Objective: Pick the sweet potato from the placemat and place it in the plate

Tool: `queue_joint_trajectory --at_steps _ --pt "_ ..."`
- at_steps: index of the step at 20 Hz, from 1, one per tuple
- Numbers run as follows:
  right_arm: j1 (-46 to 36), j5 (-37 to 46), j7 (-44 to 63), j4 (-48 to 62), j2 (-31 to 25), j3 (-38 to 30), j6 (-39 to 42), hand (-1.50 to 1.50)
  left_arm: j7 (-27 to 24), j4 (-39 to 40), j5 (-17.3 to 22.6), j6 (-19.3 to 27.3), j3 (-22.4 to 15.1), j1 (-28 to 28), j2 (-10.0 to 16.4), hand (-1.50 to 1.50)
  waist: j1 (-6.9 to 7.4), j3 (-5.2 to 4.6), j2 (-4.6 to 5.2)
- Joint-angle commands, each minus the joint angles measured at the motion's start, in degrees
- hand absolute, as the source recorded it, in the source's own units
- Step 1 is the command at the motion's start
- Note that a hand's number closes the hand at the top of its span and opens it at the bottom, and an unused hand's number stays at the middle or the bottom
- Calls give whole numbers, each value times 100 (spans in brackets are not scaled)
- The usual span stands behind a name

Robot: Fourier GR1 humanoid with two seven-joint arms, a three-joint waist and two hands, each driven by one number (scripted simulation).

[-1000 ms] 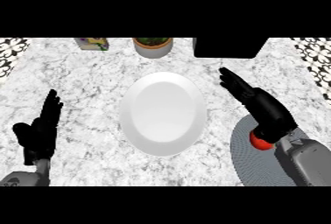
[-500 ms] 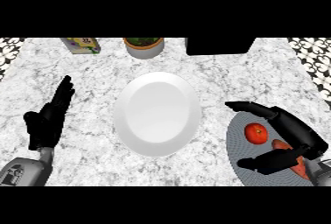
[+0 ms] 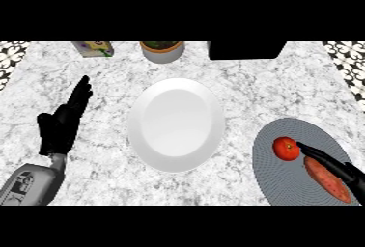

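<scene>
The orange sweet potato [image 3: 329,181] lies on the round grey placemat [image 3: 292,185] at the lower right, next to a red tomato [image 3: 286,148]. My right hand [image 3: 341,169] comes in from the right edge and lies over the sweet potato's upper side. Its fingers [image 3: 311,150] stretch out straight, and their tips almost touch the tomato. The hand covers part of the potato. The white plate [image 3: 175,124] sits bare in the middle of the marble counter. Left of the plate, my left hand [image 3: 63,125] rests open with its fingers pointing up.
At the back edge stand a small box [image 3: 93,48], a white pot holding something green [image 3: 162,51] and a black block [image 3: 246,49]. Patterned tiling shows at the far left and right corners.
My right hand has drawn back toward the lower right and now lies on the sweet potato, with less of it in view. The left hand has hardly moved.
</scene>
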Motion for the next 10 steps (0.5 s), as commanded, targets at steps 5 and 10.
queue_joint_trajectory --at_steps 5,10 --pt "391 45 -188 -284 -1144 -1343 225 -150 19 179 -283 77 -131 -120 -378 0 67 -12 15" --pt "445 481 730 -515 -2112 -1459 822 -150 198 203 -238 -82 29 -405 -219 0 89 -15 26"
